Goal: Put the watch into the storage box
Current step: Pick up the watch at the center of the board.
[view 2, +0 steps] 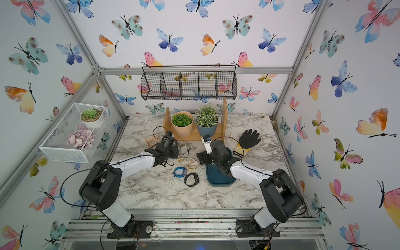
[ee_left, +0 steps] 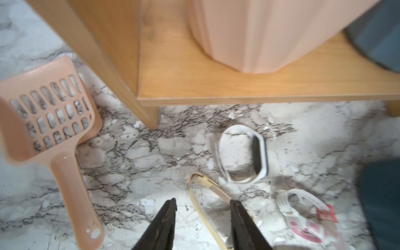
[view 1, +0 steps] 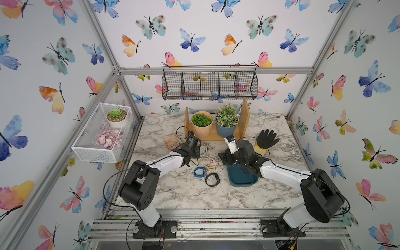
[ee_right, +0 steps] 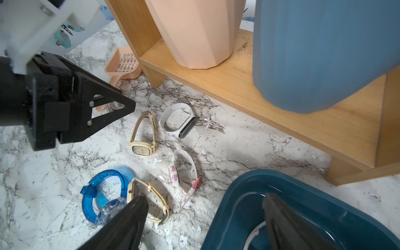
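We record the box (view 1: 242, 180), teal, just right of the tabletop's middle, and six watches loose on the marble at its left, about the middle: cream watch (ee_right: 141, 149), white band (ee_right: 187, 128), pink watch (ee_right: 175, 173), blue watch (ee_right: 86, 195), second cream watch (ee_right: 149, 187), and black watch (view 1: 216, 178) nearest the front edge. Left gripper (ee_left: 203, 205): we find the jaws apart, astride the cream watch's strap, not closed on it. Right gripper (ee_right: 204, 199): jaws wide apart, empty, above the box's far end.
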You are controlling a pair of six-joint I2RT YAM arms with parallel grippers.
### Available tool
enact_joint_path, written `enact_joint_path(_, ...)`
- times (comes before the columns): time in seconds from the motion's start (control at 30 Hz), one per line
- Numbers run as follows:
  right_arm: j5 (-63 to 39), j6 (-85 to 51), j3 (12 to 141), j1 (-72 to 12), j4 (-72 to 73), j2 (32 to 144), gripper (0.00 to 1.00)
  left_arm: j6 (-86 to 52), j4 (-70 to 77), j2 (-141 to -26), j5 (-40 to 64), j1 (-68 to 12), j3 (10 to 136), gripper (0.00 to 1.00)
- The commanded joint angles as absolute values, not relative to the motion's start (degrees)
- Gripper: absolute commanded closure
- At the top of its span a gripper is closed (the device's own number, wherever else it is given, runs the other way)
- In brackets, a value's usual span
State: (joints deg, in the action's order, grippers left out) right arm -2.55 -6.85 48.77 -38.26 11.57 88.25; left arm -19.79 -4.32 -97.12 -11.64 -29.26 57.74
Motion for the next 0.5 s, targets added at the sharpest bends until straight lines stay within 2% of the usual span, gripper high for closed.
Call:
enact_joint_path(0.0, -4.1, -7.1, 50.9, -38.6, 10.4, 89.3, 0.1, -20.8, -6.6, -99.4, -10.3, -29.0, 59.4, 0.55)
enact_joint_path(0.47, -4.5, -6.7, 52.1, -38.7, 9.4, 90.4, 0.11, -21.7, -4.2, -104.7, -7.2, -28.4, 59.5, 0.62)
